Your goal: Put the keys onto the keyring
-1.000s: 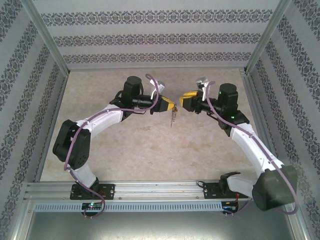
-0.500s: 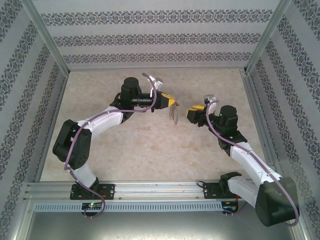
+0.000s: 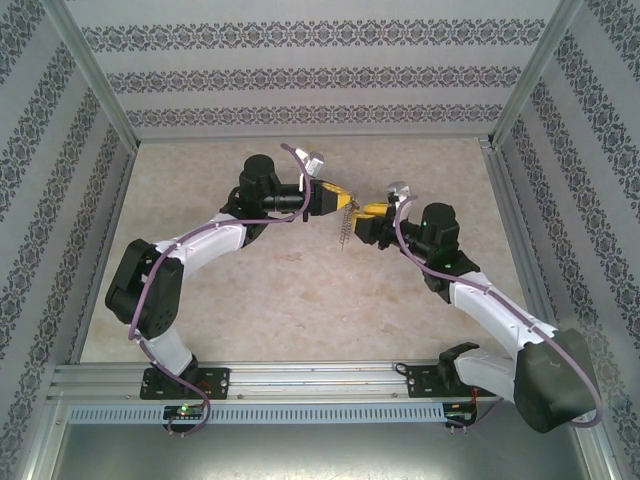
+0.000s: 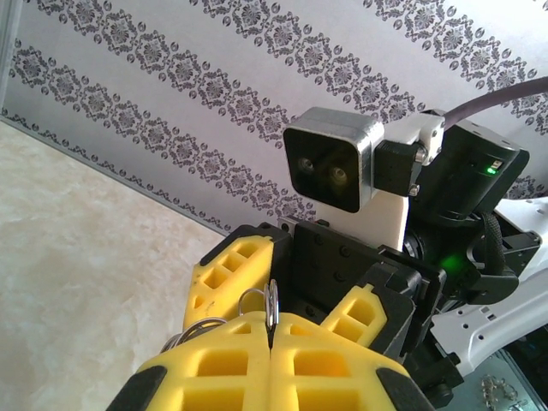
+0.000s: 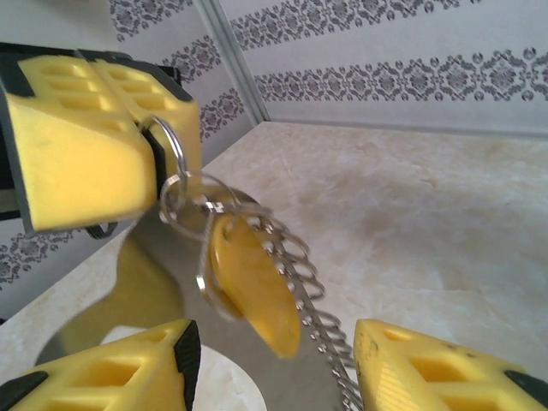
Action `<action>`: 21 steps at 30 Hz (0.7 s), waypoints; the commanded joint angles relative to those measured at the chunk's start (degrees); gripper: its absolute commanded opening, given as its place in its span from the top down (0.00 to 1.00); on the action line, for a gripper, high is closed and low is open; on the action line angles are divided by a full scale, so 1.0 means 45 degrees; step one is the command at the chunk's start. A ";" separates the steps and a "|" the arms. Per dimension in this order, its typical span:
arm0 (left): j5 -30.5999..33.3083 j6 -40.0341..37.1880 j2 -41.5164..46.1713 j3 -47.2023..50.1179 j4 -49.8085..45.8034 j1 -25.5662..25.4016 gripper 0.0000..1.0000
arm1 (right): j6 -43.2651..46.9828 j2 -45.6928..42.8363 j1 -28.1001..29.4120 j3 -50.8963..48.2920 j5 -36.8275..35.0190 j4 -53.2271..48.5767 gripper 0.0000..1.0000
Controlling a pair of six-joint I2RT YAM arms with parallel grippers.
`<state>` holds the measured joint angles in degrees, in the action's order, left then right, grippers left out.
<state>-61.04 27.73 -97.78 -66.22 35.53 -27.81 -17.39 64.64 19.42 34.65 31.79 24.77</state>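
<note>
Right claw (image 3: pixel 370 212) moved in beside left claw (image 3: pixel 338 198), jaws apart; left clamped on keyring (image 5: pixel 175 184); right wrist reveals key (image 5: pixel 253 287) hanging.

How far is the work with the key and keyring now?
Looks nearly done: the key hangs on the keyring. In hand: the left gripper is shut on the keyring; the right gripper stands open around the key, not gripping. Left: probably closing the right gripper at the key, then letting go.

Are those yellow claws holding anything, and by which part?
The left end effector pinches the keyring by its top loop; the key dangles below. The right end effector is open, holding nothing.
</note>
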 commanded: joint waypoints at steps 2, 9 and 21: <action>-0.0371 0.0284 0.0286 0.0089 0.0956 -0.0120 1.00 | 0.0441 0.0365 0.0182 0.0705 0.0210 0.0539 0.51; -0.0295 0.0343 0.0302 0.0061 0.1021 -0.0128 1.00 | 0.0563 0.0694 0.0197 0.0782 0.0807 0.0446 0.73; 0.0163 0.0167 0.0459 0.0066 0.1214 -0.0111 1.00 | 0.0855 0.0342 0.0285 0.0743 0.2209 -0.0567 1.00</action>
<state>-60.93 28.62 -97.78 -66.22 35.79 -27.81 -14.85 67.16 19.77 37.06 38.17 24.16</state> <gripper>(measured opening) 0.049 0.060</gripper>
